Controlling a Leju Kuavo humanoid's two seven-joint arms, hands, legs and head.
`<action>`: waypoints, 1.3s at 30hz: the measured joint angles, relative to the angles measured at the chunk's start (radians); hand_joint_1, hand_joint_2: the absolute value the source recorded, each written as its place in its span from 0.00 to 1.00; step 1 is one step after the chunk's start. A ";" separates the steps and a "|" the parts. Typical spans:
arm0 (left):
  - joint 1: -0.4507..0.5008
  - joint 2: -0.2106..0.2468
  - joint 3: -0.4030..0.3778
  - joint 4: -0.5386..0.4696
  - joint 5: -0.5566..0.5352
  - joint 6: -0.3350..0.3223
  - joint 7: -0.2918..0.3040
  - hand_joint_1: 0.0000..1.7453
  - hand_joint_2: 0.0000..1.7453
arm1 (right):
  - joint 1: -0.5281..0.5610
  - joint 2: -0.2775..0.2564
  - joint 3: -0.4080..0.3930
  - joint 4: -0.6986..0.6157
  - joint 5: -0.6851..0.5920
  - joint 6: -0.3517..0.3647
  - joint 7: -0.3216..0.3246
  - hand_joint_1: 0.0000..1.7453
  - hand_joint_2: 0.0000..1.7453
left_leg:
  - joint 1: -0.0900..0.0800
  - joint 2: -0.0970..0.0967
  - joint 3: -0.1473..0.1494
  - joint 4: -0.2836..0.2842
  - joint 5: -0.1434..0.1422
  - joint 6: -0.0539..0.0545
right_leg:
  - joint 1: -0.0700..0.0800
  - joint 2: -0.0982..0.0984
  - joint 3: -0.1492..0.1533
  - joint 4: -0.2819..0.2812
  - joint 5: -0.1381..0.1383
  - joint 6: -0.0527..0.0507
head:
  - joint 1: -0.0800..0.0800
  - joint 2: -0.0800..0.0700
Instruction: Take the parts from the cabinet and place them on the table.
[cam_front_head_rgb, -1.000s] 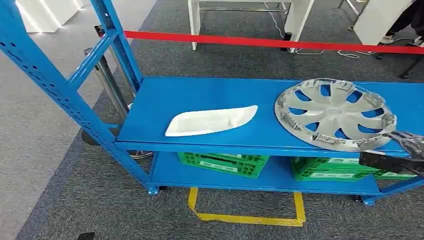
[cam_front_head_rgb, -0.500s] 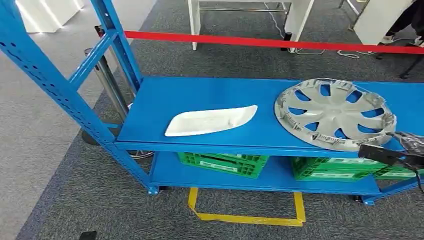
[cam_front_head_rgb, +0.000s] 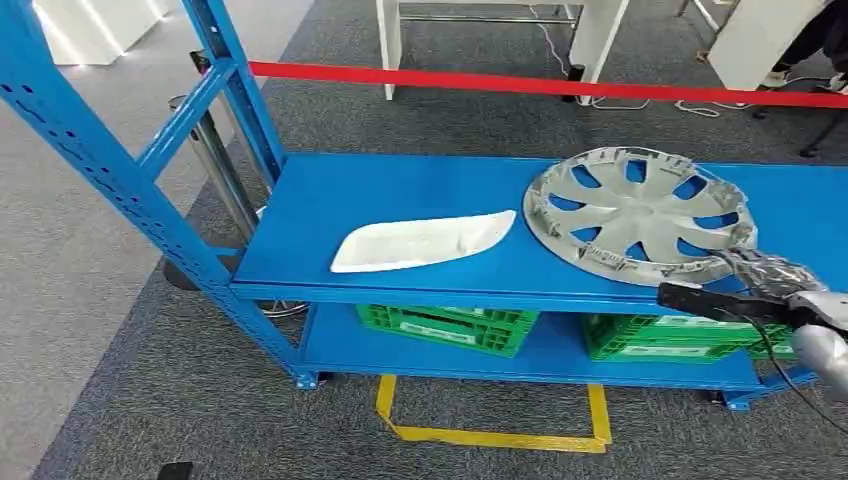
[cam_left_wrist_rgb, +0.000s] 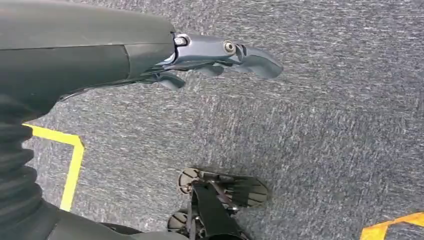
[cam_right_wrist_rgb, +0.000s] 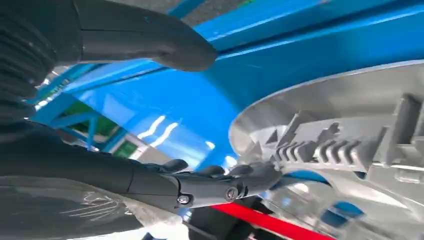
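The left hand (cam_left_wrist_rgb: 220, 55) is hanging released over grey carpet (cam_left_wrist_rgb: 325, 125); the right hand (cam_front_head_rgb: 745, 290) is touching the wheel cover (cam_front_head_rgb: 640, 215) at its near rim, on the blue shelf (cam_front_head_rgb: 400, 190); a white part (cam_front_head_rgb: 420, 242) is lying beside it; a red barrier tape (cam_front_head_rgb: 500, 82) is stretching behind.

A silver spoked hubcap (cam_front_head_rgb: 640, 218) lies tilted on the blue cabinet shelf (cam_front_head_rgb: 400, 190), beside a white curved part (cam_front_head_rgb: 420, 242).

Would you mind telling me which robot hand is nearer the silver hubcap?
Right. The right robot hand touches the hubcap's near rim; the left robot hand hangs above the carpet.
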 joint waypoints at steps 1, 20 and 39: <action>0.000 0.000 0.000 0.000 0.000 0.000 0.000 0.00 1.00 | -0.002 0.002 0.005 -0.007 0.003 0.000 0.000 0.00 1.00 | 0.000 0.000 0.000 0.000 0.000 0.000 | 0.000 0.000 0.000 0.000 0.000 0.000 | 0.000 0.000; 0.002 0.000 0.000 0.000 -0.007 -0.005 0.000 0.00 1.00 | -0.038 0.005 0.029 0.019 -0.090 0.034 -0.045 0.00 1.00 | 0.000 0.000 0.000 0.000 0.000 0.000 | 0.000 -0.001 0.000 0.000 0.000 0.000 | 0.000 0.000; -0.001 0.011 -0.006 0.000 -0.038 -0.021 -0.019 0.00 1.00 | -0.137 0.063 0.027 0.310 -0.139 -0.039 -0.195 0.00 1.00 | 0.000 0.000 0.000 0.000 0.002 0.002 | 0.000 0.000 0.000 0.000 0.002 0.001 | 0.000 0.000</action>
